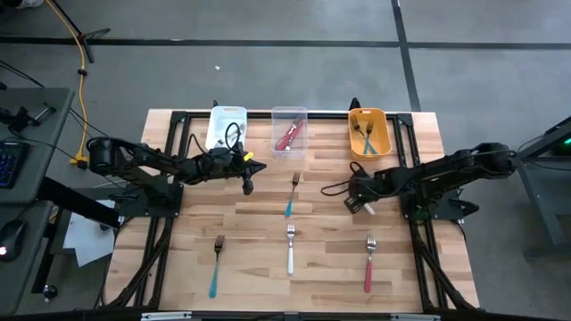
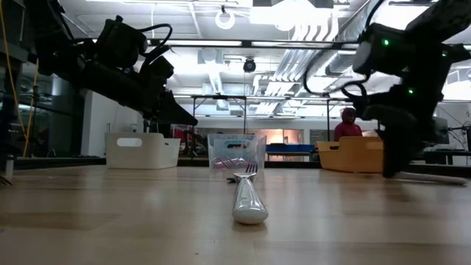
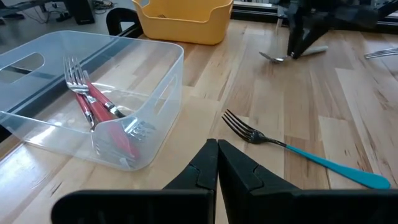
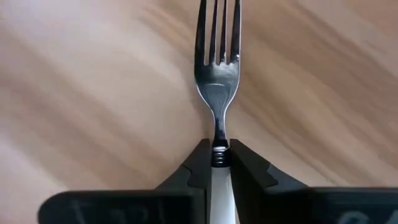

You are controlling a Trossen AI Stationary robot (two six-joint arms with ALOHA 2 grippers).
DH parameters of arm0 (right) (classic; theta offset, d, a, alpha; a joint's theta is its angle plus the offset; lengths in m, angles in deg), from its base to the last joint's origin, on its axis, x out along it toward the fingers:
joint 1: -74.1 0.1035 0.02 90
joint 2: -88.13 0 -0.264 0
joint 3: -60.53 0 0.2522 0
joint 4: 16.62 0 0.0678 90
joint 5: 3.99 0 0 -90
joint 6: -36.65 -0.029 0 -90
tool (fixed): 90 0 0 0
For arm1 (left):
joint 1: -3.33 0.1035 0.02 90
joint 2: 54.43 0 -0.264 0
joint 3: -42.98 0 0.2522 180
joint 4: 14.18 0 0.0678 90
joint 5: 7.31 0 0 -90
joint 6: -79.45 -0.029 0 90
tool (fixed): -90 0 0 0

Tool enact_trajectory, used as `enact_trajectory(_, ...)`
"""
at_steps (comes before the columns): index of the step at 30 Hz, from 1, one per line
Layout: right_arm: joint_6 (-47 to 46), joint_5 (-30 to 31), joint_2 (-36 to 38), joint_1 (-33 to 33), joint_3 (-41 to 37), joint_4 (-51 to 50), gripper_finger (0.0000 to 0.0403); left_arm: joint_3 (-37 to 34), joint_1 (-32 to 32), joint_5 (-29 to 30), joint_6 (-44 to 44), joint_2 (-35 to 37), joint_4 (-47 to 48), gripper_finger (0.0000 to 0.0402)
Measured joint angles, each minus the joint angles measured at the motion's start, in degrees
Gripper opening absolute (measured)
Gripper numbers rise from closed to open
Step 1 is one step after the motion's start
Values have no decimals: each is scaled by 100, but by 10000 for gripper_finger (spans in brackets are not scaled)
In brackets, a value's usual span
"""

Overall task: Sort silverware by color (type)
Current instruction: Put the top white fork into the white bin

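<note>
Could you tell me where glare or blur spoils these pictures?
Low view: bright ceiling lights wash out the room behind, and the near fork is out of focus. Right wrist view: the table is smeared, while the white fork between the right gripper fingers is sharp. High view: even light.

Four forks flat on wood: teal, teal, white, red, another white in right gripper, others binned

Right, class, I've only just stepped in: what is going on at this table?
A two-armed robot is sorting coloured forks into bins. The right gripper has its fingers closed on a white-handled fork lying on the table. The left gripper, shut and empty, hovers near the clear bin holding red forks. Five forks lie unsorted.
</note>
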Motion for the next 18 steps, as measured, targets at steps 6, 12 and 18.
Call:
enact_trajectory(6, 1063, 270, 1, 2, 0, 1399, 33, 0, 0, -105, 0, 2, -1, 3)
enact_trajectory(12, 2565, 836, 1, 2, 0, 3161, 28, 0, -99, -298, 4, 0, -213, 25)
enact_trajectory(18, 4214, 569, 3, 2, 0, 5094, 30, 210, -526, -542, 38, 0, -821, 76)
